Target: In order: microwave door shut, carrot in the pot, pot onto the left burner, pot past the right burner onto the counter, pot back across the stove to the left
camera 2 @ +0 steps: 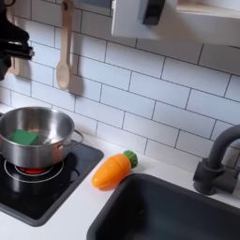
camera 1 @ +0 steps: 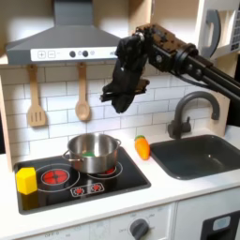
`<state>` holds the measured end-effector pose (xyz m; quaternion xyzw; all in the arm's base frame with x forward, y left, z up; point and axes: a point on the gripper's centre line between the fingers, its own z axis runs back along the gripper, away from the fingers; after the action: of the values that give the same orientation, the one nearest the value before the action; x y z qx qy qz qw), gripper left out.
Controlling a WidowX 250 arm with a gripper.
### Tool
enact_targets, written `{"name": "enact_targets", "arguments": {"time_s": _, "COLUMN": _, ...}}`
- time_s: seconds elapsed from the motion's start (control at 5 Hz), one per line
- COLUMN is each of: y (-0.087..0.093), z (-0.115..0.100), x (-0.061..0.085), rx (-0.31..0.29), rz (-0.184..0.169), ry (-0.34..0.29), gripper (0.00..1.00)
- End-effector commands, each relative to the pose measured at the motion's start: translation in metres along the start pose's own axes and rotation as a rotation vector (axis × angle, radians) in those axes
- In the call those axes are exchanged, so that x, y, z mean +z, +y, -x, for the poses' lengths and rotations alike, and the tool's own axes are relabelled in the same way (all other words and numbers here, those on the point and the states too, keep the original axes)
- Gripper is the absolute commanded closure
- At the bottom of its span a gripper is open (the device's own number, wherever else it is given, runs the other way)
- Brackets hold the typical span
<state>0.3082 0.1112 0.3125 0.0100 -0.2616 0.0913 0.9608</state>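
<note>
Carrot [camera 2: 112, 170] lying on counter [camera 1: 178, 190] at centre frame, beside pot [camera 1: 93, 152] on stove [camera 1: 80, 178], not yet potted. Gripper [camera 1: 114, 95] raised mid-frame; finger spread indeterminate. Pot slides pending.

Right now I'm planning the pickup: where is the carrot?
The carrot lies on the counter between the stove and the sink, to the right of the pot in both exterior views.
</note>
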Motion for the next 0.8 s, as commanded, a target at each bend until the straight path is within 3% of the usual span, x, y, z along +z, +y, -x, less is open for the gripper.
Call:
{"name": "enact_targets", "arguments": {"time_s": 0.0, "y": -0.006, "z": 0.021, "x": -0.004, "rx": -0.019, "rz": 0.005, "ry": 0.059, "gripper": 1.0}}
{"name": "enact_targets", "arguments": {"time_s": 0.6, "y": -0.045, "z": 0.053, "x": -0.011, "rx": -0.139, "rz": 0.025, "ry": 0.152, "gripper": 1.0}}
